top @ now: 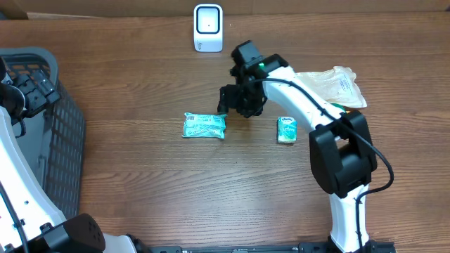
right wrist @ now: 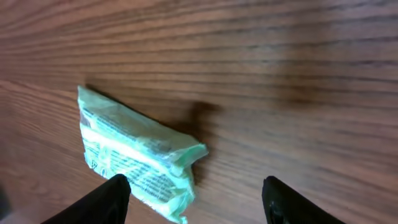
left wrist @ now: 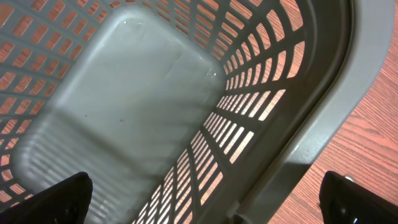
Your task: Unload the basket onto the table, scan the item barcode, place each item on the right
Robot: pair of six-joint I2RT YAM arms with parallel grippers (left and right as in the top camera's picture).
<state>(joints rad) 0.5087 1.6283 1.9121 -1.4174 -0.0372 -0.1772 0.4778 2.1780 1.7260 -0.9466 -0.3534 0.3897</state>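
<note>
**Green packet lying loose on the table**

We note the crinkled green plastic packet point(top: 204, 126) flat on the brown wooden table point(top: 140, 183), just beside the right gripper point(top: 228, 107). Its jaws stand apart with nothing between them. The white box-shaped barcode scanner point(top: 208, 28) stands well apart, at the far edge. The left gripper point(left wrist: 205, 208) hangs over the grey slatted plastic basket point(left wrist: 280, 93), jaws wide and empty.

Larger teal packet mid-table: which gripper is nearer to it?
Right. The right gripper hovers close beside the larger teal packet, jaws open and empty. The left gripper is far off, over the grey basket on the robot's left.
</note>
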